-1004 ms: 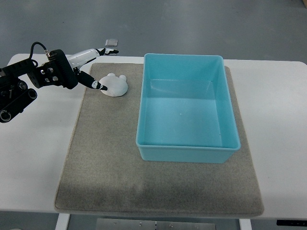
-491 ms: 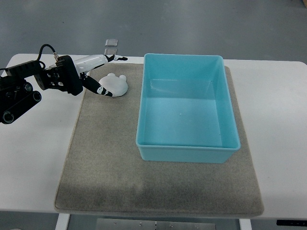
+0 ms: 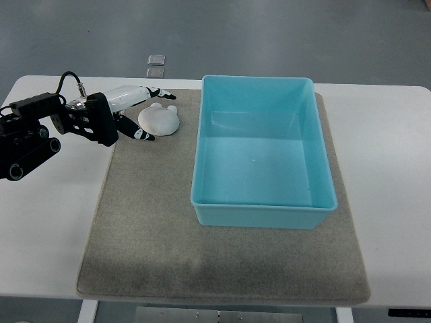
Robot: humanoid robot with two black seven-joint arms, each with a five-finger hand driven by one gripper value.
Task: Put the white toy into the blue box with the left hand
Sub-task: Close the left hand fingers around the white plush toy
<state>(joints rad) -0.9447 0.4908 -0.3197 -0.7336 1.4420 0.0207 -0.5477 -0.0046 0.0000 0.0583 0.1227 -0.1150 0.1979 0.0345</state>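
the left hand (image 3: 135, 111) reaches in level, its fingers (image 3: 145, 134) spread loosely around the white toy (image 3: 159, 119), not yet gripping.

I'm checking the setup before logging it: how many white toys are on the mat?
1. The white toy lies at the mat's far left corner, left of the blue box and beside the left hand. The box looks empty, so none seems hidden.

A grey mat (image 3: 155, 229) covers the white table (image 3: 390, 168); two small squares (image 3: 155, 65) lie on the floor.
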